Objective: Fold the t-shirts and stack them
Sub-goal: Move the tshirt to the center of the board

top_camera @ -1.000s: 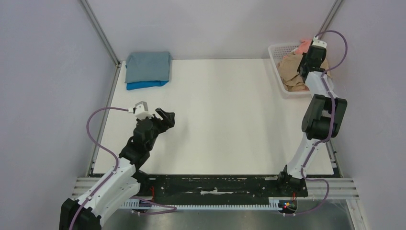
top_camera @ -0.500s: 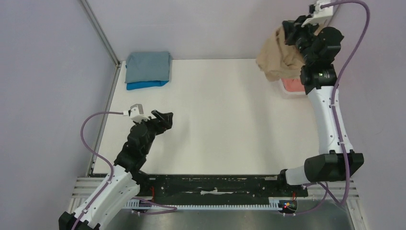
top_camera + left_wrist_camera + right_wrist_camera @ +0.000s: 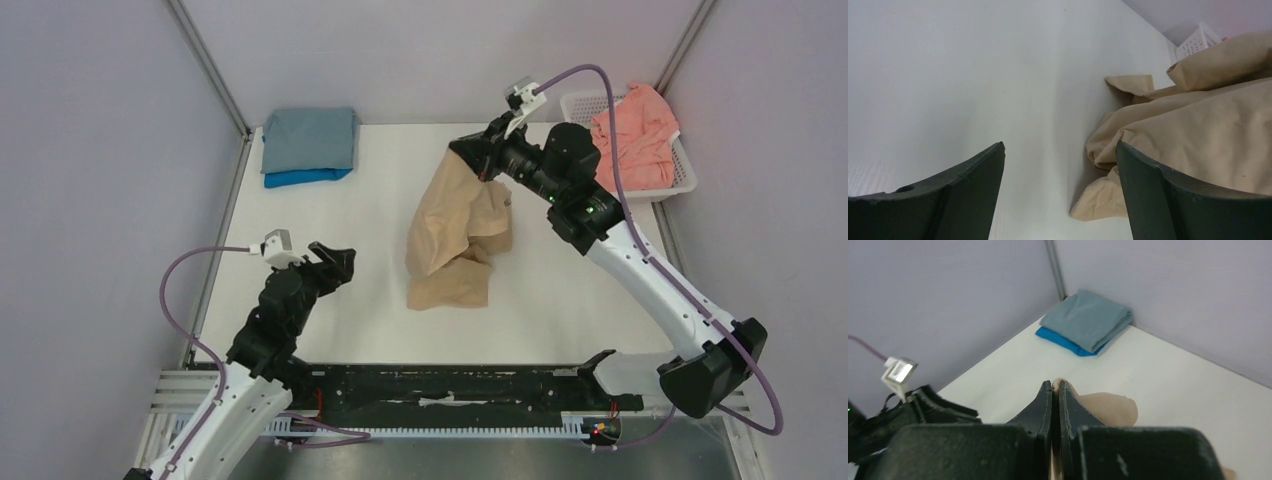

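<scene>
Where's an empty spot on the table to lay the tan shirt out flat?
Biggest bare patch: the white table between the folded grey-blue shirt and the hanging tan shirt, beyond the left tool. Another runs right of the tan shirt, though the right arm crosses above it. Crowded: the far-right corner, with the basket and pink shirt.

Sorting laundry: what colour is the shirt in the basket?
The shirt is salmon pink; top view.

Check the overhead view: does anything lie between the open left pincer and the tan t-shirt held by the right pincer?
Nothing visible does. Only bare white table separates the left pincer from the tan t-shirt. The folded grey-blue t-shirt and the white basket sit at the far corners, off that line.
</scene>
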Controlling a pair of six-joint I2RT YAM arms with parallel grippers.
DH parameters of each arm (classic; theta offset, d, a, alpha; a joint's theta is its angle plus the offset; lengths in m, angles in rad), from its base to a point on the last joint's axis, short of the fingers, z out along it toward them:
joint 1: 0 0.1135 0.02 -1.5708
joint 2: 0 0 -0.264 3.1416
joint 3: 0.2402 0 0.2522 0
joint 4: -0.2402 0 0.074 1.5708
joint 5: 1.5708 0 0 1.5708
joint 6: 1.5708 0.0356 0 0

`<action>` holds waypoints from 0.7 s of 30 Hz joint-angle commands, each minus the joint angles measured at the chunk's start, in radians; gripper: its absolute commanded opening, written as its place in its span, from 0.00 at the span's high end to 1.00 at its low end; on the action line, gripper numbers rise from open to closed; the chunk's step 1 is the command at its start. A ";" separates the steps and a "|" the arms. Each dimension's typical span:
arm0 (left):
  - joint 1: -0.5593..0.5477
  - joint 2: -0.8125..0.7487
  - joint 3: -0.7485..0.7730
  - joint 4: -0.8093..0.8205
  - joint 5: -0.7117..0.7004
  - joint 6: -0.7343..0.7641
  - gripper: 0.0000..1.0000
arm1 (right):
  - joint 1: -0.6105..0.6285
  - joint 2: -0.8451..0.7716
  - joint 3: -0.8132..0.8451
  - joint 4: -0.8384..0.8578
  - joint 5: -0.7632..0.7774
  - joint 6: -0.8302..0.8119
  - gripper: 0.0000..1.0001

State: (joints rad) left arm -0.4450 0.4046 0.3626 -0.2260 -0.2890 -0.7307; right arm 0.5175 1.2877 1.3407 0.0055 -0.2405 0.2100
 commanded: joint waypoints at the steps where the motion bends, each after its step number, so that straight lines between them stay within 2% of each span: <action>1: 0.001 -0.031 0.050 -0.081 -0.017 -0.062 0.13 | 0.078 -0.043 -0.018 0.078 -0.038 0.005 1.00; 3: 0.001 -0.027 0.053 -0.090 -0.005 -0.066 0.13 | 0.080 -0.056 -0.047 0.083 -0.013 0.007 1.00; 6: 0.001 0.006 0.045 -0.079 0.031 -0.083 0.13 | 0.081 -0.103 -0.153 0.094 0.136 -0.005 1.00; 9: 0.001 0.087 0.034 -0.038 0.142 -0.092 0.13 | 0.079 -0.164 -0.278 0.090 0.404 -0.026 1.00; 12: 0.001 0.220 -0.001 0.080 0.282 -0.112 0.13 | 0.075 -0.191 -0.380 0.082 0.703 -0.044 1.00; 14: -0.001 0.330 -0.025 0.166 0.374 -0.143 0.13 | 0.047 -0.178 -0.414 0.047 0.832 -0.046 1.00; 17: -0.019 0.493 -0.033 0.260 0.441 -0.155 0.14 | -0.054 -0.142 -0.450 -0.004 0.865 0.001 1.00; 21: -0.090 0.664 -0.048 0.416 0.480 -0.155 0.15 | -0.173 -0.114 -0.523 -0.002 0.764 0.053 1.00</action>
State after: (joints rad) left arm -0.4793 0.9588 0.3298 -0.0319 0.0807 -0.8482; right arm 0.4351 1.1572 0.8722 0.0067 0.4812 0.2096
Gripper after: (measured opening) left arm 0.857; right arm 0.026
